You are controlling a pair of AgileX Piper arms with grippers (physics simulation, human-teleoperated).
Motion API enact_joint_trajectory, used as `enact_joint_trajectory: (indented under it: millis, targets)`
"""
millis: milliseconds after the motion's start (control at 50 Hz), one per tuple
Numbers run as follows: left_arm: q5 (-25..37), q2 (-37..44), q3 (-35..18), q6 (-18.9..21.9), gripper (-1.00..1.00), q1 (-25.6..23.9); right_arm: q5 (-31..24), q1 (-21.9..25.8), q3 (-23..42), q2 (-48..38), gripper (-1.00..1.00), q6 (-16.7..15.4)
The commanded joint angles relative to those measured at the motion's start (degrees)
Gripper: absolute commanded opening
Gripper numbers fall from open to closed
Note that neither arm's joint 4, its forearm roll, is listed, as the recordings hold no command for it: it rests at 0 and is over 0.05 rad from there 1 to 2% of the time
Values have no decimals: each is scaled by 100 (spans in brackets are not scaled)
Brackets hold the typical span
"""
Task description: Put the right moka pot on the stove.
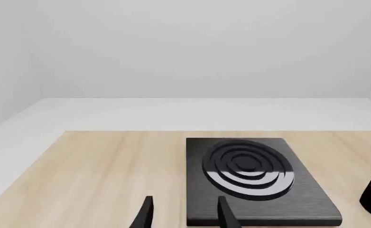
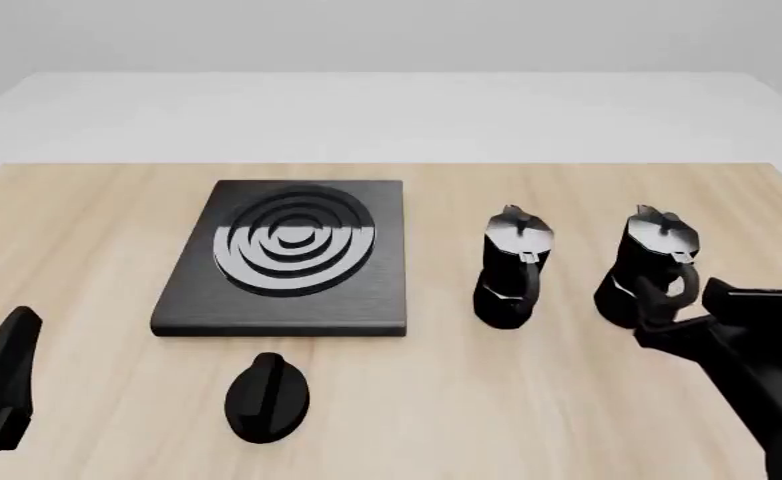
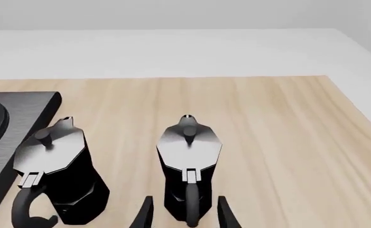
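We're at the approach-to-grasp step: the right gripper (image 3: 184,213) is lined up on the right moka pot (image 2: 645,265), which stands upright on the wooden table (image 2: 525,400) at the right, well apart from the stove (image 2: 291,258), with the other moka pot (image 2: 511,268) between them. In the right wrist view the looped handle (image 3: 190,209) faces us and sits in the gap between the two fingertips (image 3: 145,214), so we'd judge the good move is to ease forward a touch more, keep the handle centred, then close firmly on it or on the pot's waist, lift straight up before swinging left, and clear the neighbour pot's lid on the way. Risk as we see it: a shallow pinch on the handle could let the pot swing or tip. The right gripper's jaws are parted moderately, wider than the handle, holding nothing; whether a pad already touches the handle we cannot tell. The left gripper (image 1: 182,213) is parted too and empty, hanging at the front-left corner of the view, well apart from the stove. A small black oval knob (image 2: 267,397) lies in front of the stove, apart from it.
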State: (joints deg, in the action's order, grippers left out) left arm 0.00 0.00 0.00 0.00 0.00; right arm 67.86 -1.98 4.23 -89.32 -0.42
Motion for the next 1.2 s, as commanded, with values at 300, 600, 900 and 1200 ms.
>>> enact_joint_trajectory:
  millis: [300,600,900,1200]
  targets:
    - [0,0,0,0,100,0,197,-88,526,-905,100,-30]
    - [0,0,0,0,100,0,183,-136,345,-593,-100,-89]
    - [0,0,0,0,100,0,-2985,166,569,3185,-100,-252]
    - [0,0,0,0,100,0,-5126,770,1441,4997,-100,-355]
